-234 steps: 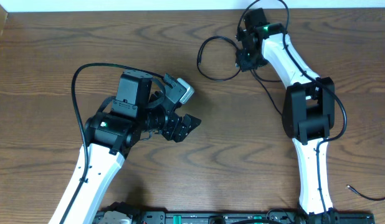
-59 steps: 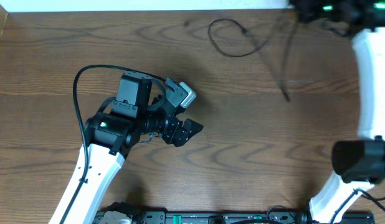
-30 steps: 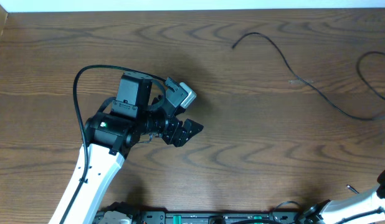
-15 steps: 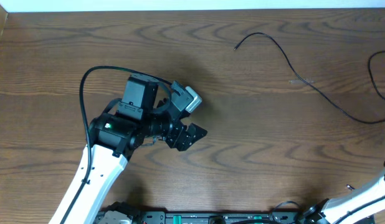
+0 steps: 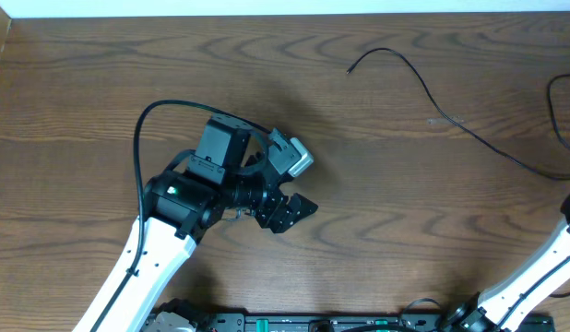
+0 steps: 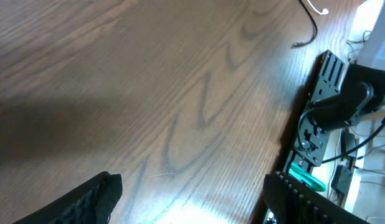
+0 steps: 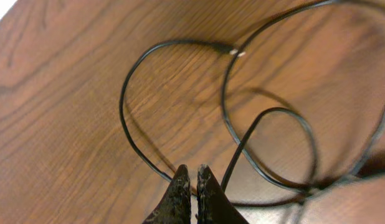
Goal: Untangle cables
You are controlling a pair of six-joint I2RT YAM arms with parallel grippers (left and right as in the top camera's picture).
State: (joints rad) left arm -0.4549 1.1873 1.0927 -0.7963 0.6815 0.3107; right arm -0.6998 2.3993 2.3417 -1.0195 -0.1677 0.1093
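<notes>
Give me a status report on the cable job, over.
Left tool open, holding nothing. Right tool shut on black cable, its loops lying on the table ahead. Nothing in the way.

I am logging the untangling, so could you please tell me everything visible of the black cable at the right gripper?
The black cable is thin, flexible and rubbery-looking, lying on the wooden table in loose overlapping loops. One end carries a small plug with a pale tip. The right gripper appears shut on one strand; nothing else touches it.
</notes>
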